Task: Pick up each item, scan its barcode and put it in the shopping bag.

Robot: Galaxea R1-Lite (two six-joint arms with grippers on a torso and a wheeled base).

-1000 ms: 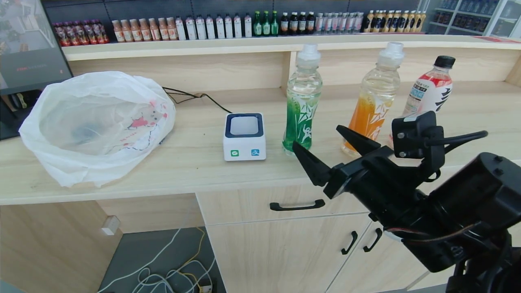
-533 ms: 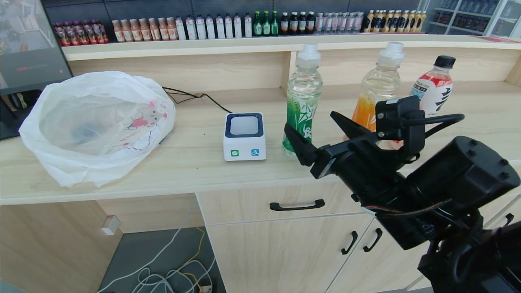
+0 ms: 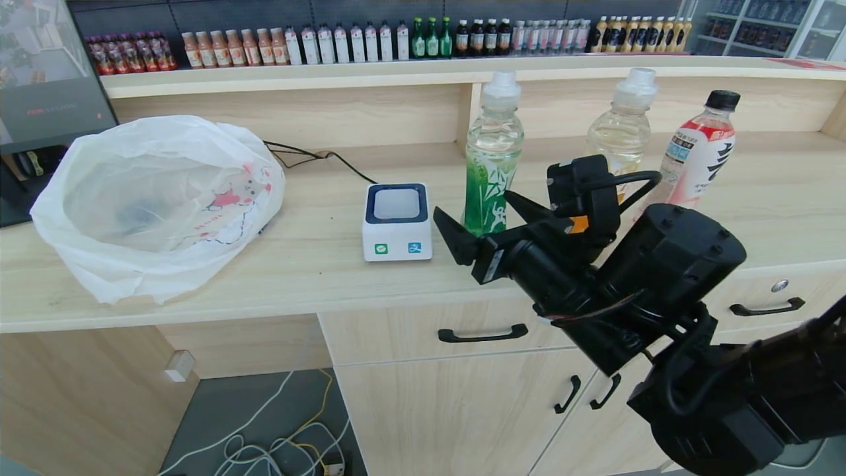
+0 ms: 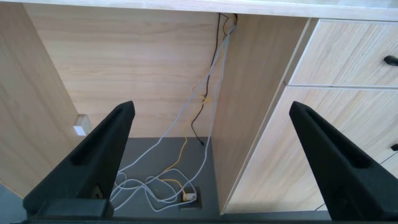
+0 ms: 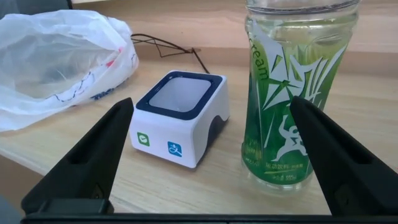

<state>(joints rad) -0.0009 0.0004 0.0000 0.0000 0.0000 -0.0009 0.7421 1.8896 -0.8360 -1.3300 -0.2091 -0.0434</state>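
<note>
Three bottles stand on the wooden counter (image 3: 297,264): a green-labelled bottle (image 3: 492,158), an orange-labelled bottle (image 3: 621,135) and a red-and-white bottle (image 3: 697,155) with a black cap. A white scanner (image 3: 396,221) sits left of them, and an open white shopping bag (image 3: 155,201) lies further left. My right gripper (image 3: 479,215) is open just in front of the green bottle's lower half, nothing between its fingers. In the right wrist view the green bottle (image 5: 292,93), scanner (image 5: 180,118) and bag (image 5: 56,62) lie ahead of the gripper (image 5: 211,102). My left gripper (image 4: 211,106) is open below counter height.
A raised shelf behind the counter carries a row of small bottles (image 3: 396,39). A black cable (image 3: 317,158) runs from the scanner to the back. Drawer and door handles (image 3: 482,334) sit under the counter. Loose cables (image 4: 168,186) lie on the floor in the open bay.
My right arm has moved left and forward over the counter edge, bringing the open gripper from in front of the orange bottle to the green bottle. The bottles, scanner and bag have not moved.
</note>
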